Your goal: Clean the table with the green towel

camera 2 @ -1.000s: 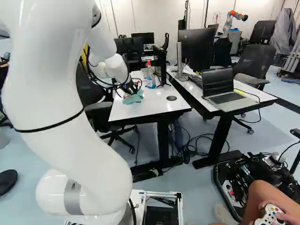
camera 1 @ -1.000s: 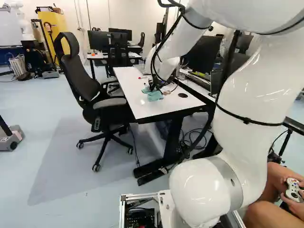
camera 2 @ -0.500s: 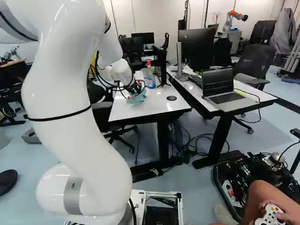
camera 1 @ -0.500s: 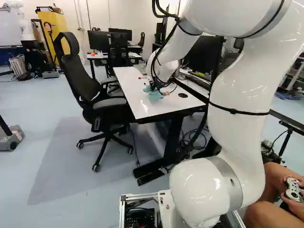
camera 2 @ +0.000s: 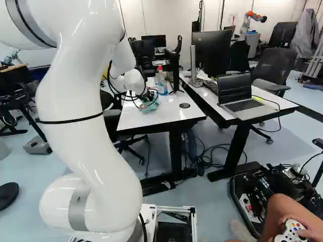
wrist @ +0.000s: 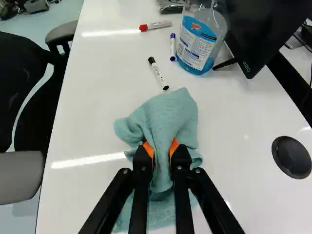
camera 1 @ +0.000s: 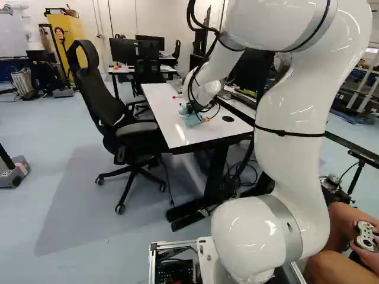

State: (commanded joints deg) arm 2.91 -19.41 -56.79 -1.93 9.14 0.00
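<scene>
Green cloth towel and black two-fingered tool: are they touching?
Touching. The wrist view shows the towel bunched between the orange pads of the tool, one against each side.

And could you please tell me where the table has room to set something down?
Bare tabletop shows between the towel and the black disc, and between the towel and the chair. It's crowded ahead of the towel, with markers and the bottle.

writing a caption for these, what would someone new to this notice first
Probably the big white jointed robot arm, filling the right of the left base view. Next, the crumpled teal cloth towel pinched between the black gripper's orange pads on the white table. Ahead of it stands a clear plastic bottle of blue liquid.
</scene>
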